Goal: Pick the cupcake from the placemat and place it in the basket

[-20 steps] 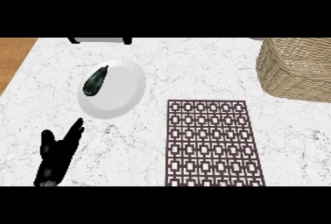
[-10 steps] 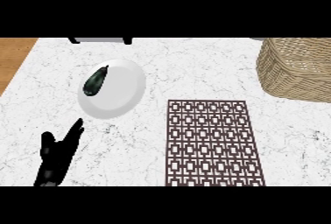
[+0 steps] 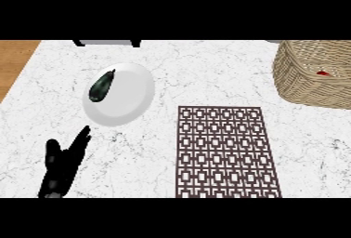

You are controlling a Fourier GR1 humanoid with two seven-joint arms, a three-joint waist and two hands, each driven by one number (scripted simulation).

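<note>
A brown patterned placemat (image 3: 228, 151) lies on the marble counter with nothing on it. At the right edge stands a woven wicker basket (image 3: 308, 79); a small red bit (image 3: 323, 73) shows inside it near the rim, and what it belongs to is mostly hidden. My left hand (image 3: 64, 163) rests open at the lower left, fingers pointing up and away, holding nothing. My right hand does not appear in the head view.
A white plate (image 3: 126, 100) sits at the left centre with a dark green vegetable (image 3: 103, 86) on its upper left part. A dark object (image 3: 106, 42) shows at the counter's far edge. Wooden floor (image 3: 14, 58) lies past the counter's left edge.
</note>
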